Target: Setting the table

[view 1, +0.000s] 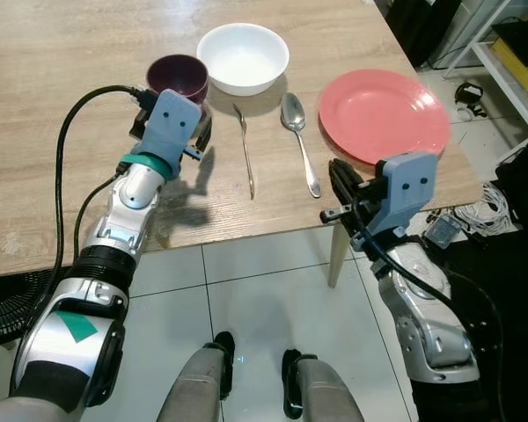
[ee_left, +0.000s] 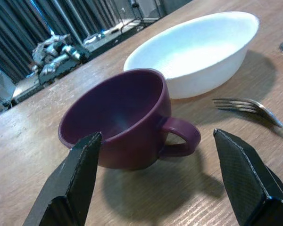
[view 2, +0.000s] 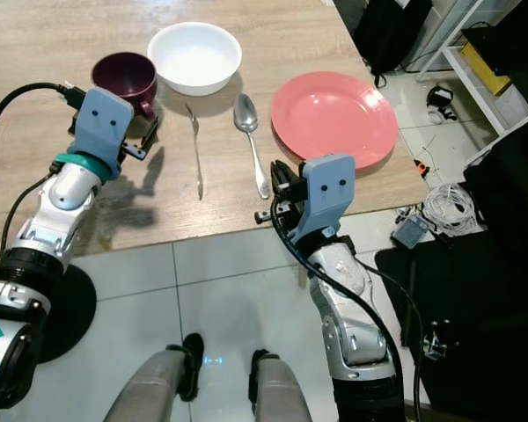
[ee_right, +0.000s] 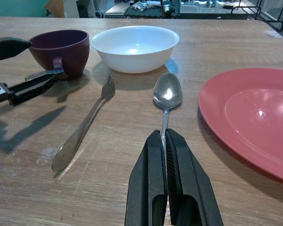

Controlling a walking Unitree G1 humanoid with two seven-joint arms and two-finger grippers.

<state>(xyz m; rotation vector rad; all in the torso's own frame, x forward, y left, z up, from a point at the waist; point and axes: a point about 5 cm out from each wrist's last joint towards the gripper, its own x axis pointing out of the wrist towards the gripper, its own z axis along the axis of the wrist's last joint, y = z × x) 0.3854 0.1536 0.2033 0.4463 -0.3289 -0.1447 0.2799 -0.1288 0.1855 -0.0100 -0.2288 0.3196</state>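
Observation:
A purple cup (view 1: 178, 77) stands on the wooden table (view 1: 62, 176) with a white bowl (view 1: 243, 57) to its right. A fork (view 1: 245, 149) and a spoon (view 1: 299, 141) lie side by side nearer the front, and a pink plate (view 1: 384, 114) sits at the right. My left gripper (view 1: 200, 132) is open just in front of the cup. In the left wrist view the cup's handle (ee_left: 181, 136) lies between the fingers (ee_left: 73, 183), untouched. My right gripper (ee_right: 163, 136) is shut at the table's front edge, by the near end of the spoon's handle, holding nothing.
The table's front edge (view 1: 246, 236) runs nearer to me than my grippers, with tiled floor (view 1: 264, 299) and my feet (view 1: 220, 352) below. Cables and dark gear (view 2: 449, 207) lie on the floor at the right. A round black base (view 2: 66, 308) sits at the left.

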